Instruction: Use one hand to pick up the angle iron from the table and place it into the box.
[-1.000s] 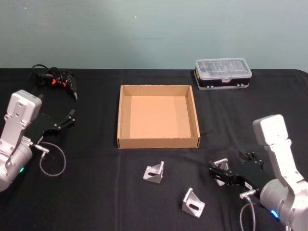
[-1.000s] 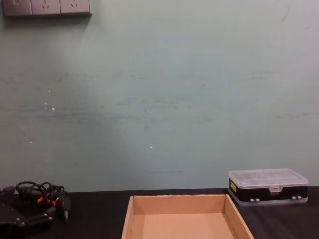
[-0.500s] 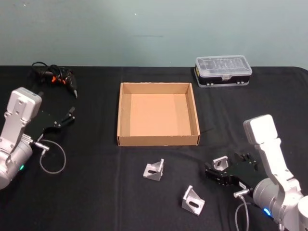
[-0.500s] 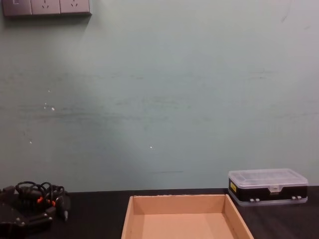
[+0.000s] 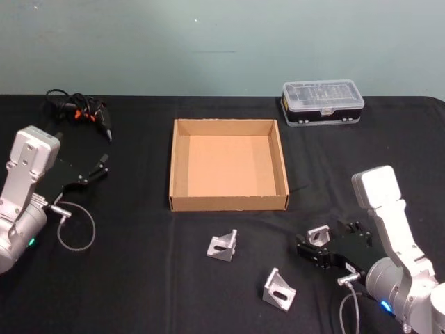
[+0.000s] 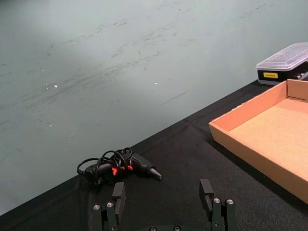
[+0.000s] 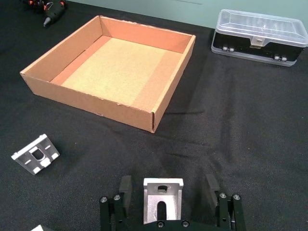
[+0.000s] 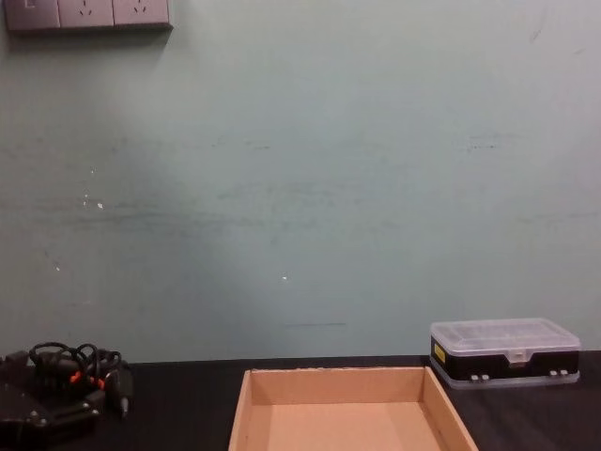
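A workshop or robot test room, by the look of it: a scuffed, bare pale green painted wall (image 8: 300, 188) with white wall sockets (image 8: 89, 13), a matte black desk (image 5: 139, 278), a black plastic parts case with a clear lid (image 5: 322, 103), and a black corded hand tool with orange marks (image 5: 83, 115).

Clear-lidded black case (image 5: 322, 103); far left, perhaps a corded tool (image 5: 80, 113).

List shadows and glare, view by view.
Right wrist view: the shallow tan cardboard box casts a soft shadow on the matte black table; the silver angle iron between the right hand's open fingers gleams. Head view: the clear-lidded black plastic case shows sheen; the left hand idles, evenly lit.
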